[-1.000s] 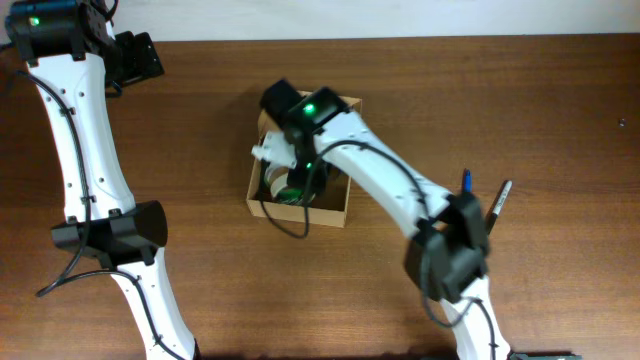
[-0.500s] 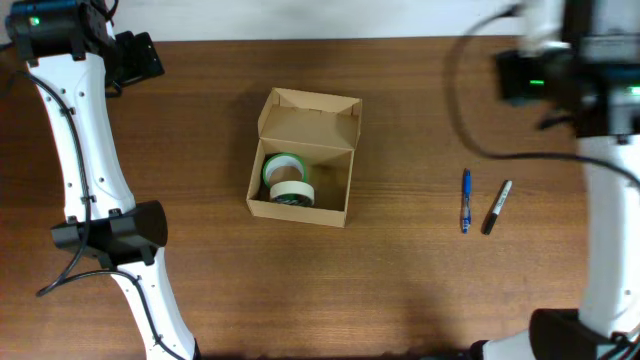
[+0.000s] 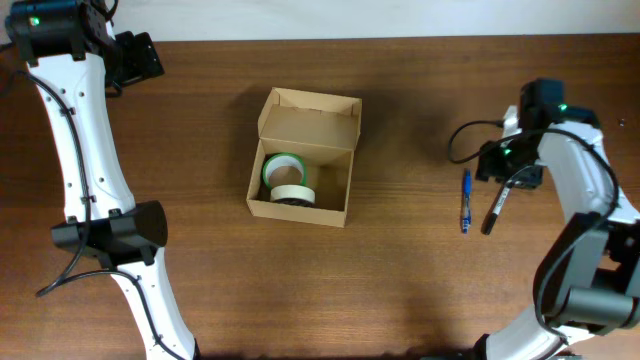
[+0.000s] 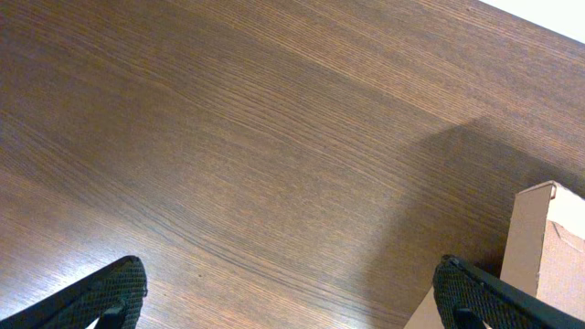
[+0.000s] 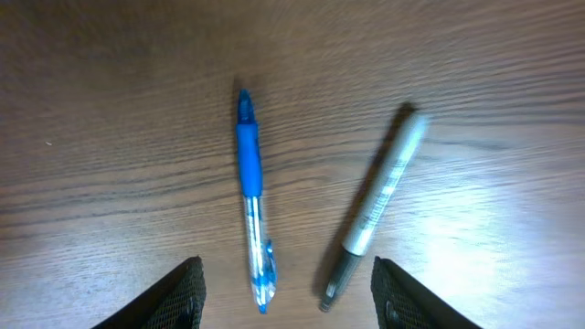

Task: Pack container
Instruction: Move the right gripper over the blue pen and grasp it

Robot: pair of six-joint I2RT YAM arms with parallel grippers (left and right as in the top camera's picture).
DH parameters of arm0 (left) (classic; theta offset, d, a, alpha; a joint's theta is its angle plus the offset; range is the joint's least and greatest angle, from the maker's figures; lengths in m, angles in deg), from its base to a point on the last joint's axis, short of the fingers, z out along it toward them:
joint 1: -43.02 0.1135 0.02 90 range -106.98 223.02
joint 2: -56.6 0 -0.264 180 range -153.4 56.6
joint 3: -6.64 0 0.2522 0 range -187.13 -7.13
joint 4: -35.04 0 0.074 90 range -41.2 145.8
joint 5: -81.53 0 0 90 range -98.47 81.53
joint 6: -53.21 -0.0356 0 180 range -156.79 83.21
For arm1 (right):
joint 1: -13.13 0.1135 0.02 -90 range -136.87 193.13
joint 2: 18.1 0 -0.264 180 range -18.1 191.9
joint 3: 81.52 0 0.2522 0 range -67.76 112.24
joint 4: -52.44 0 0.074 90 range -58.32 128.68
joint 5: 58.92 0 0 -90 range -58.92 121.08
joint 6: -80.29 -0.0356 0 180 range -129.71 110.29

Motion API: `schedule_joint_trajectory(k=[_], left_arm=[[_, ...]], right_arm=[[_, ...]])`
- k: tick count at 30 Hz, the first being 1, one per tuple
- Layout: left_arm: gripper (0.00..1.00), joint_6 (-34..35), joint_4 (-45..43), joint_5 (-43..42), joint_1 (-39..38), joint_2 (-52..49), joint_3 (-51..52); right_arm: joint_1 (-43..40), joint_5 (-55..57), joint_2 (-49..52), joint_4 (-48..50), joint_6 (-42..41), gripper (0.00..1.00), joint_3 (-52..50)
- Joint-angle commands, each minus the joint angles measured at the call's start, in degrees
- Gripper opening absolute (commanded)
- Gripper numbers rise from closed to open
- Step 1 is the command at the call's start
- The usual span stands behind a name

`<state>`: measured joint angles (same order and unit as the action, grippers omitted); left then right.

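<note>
The brown cardboard container point(image 3: 300, 195) sits open mid-table, its flap lid point(image 3: 308, 125) raised at the back. Inside lie a green tape roll point(image 3: 281, 168) and a white tape roll point(image 3: 292, 192). A blue pen point(image 3: 466, 200) and a grey marker point(image 3: 496, 207) lie side by side on the table to the right. My right gripper point(image 3: 510, 172) is open and empty just above them; in the right wrist view the pen point(image 5: 251, 201) and marker point(image 5: 375, 210) lie between its fingers point(image 5: 288, 292). My left gripper point(image 4: 292, 292) is open and empty at the far left; a container corner point(image 4: 539, 247) shows in its view.
The wooden table's far edge point(image 3: 400, 38) meets a white wall. The left arm's white links point(image 3: 85, 170) stand along the left side.
The right arm has left the container, where it hovered a second ago, and swung right to sit over the pen and marker. The two tape rolls stay in the container.
</note>
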<state>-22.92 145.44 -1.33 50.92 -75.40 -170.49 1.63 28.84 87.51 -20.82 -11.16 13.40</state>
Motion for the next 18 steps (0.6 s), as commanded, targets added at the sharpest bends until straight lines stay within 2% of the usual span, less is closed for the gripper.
schedule_joint_trajectory(k=[1,15,16,18], left_arm=[[1.00,-0.70,0.02,0.42,0.15,0.13,0.22],[1.00,-0.70,0.02,0.42,0.15,0.13,0.22],[1.00,-0.70,0.02,0.42,0.15,0.13,0.22],[1.00,-0.70,0.02,0.42,0.15,0.13,0.22]], right_arm=[[0.63,-2.60,2.80,2.36,-2.27,0.60,-3.06],[3.02,-3.63,11.06,2.84,-1.81,0.56,-3.17],[3.65,-3.52,11.58,3.04,-1.81,0.52,-3.17],[4.39,-3.28,12.26,3.37,-1.86,0.38,-3.17]])
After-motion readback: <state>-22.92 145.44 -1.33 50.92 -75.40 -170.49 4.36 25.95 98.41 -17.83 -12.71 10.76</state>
